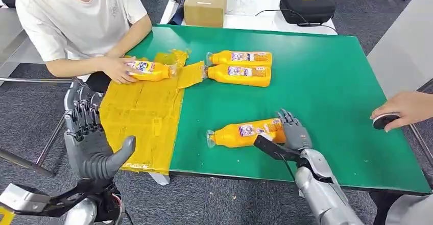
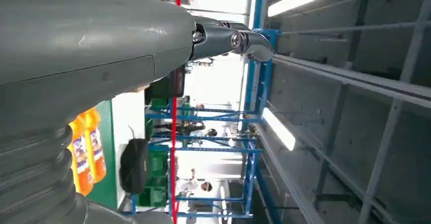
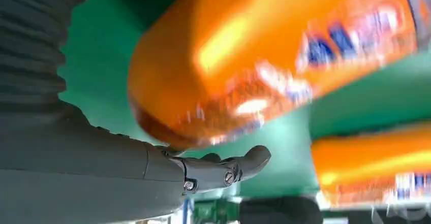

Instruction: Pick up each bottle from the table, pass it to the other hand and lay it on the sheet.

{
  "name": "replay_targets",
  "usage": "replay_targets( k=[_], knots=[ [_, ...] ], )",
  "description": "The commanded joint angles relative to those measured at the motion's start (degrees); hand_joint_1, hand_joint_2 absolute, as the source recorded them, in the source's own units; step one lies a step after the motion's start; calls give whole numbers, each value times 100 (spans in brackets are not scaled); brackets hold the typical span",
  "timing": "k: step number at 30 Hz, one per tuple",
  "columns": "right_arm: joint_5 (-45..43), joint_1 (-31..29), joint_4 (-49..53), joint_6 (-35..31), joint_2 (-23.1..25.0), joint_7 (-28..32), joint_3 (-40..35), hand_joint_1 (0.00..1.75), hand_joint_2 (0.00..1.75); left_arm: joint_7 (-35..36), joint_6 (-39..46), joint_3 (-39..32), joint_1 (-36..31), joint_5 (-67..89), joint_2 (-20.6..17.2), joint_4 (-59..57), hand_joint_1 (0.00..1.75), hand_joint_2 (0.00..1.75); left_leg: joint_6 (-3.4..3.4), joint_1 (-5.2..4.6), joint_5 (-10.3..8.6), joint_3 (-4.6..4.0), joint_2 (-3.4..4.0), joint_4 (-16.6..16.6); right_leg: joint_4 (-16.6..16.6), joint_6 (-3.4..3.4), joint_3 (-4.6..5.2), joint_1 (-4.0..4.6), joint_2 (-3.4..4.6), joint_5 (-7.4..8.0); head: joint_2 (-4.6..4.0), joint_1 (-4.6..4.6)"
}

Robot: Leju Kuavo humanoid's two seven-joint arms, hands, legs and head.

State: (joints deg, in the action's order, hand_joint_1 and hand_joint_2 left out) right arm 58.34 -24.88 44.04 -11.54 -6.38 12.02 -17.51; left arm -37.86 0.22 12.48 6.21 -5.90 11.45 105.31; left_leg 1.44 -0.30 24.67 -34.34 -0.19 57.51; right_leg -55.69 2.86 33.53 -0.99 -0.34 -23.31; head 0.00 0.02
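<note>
An orange bottle (image 1: 245, 132) is lying on its side near the front edge of the green bench (image 1: 327, 82), cap end toward the yellow sheet (image 1: 143, 118). The right robot hand (image 1: 292, 128) is reaching to the bottle's base end, fingers apart and touching it; whether they are gripping it, I cannot tell. In the right wrist view the bottle (image 3: 264, 56) is lying just above the fingers (image 3: 223, 168), blurred. The left robot hand (image 1: 89, 133) is hovering over the sheet's near corner, fingers spread, holding nothing. Two more orange bottles (image 1: 240, 68) are lying side by side farther back. A person's hand (image 1: 118, 69) is resting on a fourth bottle (image 1: 148, 70) on the sheet.
</note>
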Motion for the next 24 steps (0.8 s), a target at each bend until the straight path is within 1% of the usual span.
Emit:
replay_targets(
  k=[1, 8, 9, 10, 11, 15, 16, 20, 24],
  knots=[
    [-37, -1147, -1479, 823, 3, -37, -969, 0, 175, 140, -222, 76, -360, -18, -146, -640, 0, 175, -10, 2, 6, 19, 15, 0, -1, -12, -14, 3, 16, -2, 0, 0],
    [49, -1602, -1956, 1334, 5, 34, -1435, 2, 175, 167, -278, 124, -507, -11, -131, -820, 0, 175, -8, 2, 1, 19, 6, -3, 2, -11, -15, 2, 6, 0, 0, 2],
    [49, -1618, -1958, 1344, 1, 41, -1439, 61, 175, 167, -278, 127, -508, -11, -128, -824, 0, 175, -6, 1, 0, 19, 5, -2, 2, -9, -15, 1, 5, 0, 0, 2],
    [61, -1653, -2019, 1404, -2, 55, -1501, 155, 175, 170, -286, 133, -514, -8, -130, -841, 0, 175, -5, 1, 0, 18, 4, -3, 2, -7, -14, 1, 4, 0, 0, 0],
    [79, -1678, -2069, 1468, -9, 58, -1575, 166, 175, 174, -299, 145, -480, -2, -131, -819, 0, 175, -9, 3, 1, 24, 3, -4, 3, -12, -21, 3, 3, -2, 0, 2],
    [78, -1669, -2073, 1465, -13, 56, -1576, 166, 175, 174, -299, 147, -468, -2, -131, -820, 0, 175, -6, 2, -1, 24, 0, -3, 3, -8, -21, 2, -1, -2, 0, 2],
    [89, -1669, -2087, 1487, -23, 60, -1634, 175, 175, 178, -316, 162, -434, 13, -142, -783, 0, 175, -5, 3, -1, 23, -1, -2, 5, -7, -21, 3, -2, -1, 0, 0],
    [108, -1645, -2160, 1564, -94, 56, -1805, 175, 175, 188, -334, 166, -342, 48, -125, -750, 0, 175, -8, 4, 0, 30, -4, -4, 6, -10, -28, 4, -4, -3, 0, 2],
    [-108, -1622, -2288, 1795, -185, 34, -1824, 175, 175, 272, -391, 153, -239, 34, -121, -863, 0, 175, -10, 8, 3, 36, -6, -4, 9, -13, -37, 8, -5, -5, 0, 0]
  ],
)
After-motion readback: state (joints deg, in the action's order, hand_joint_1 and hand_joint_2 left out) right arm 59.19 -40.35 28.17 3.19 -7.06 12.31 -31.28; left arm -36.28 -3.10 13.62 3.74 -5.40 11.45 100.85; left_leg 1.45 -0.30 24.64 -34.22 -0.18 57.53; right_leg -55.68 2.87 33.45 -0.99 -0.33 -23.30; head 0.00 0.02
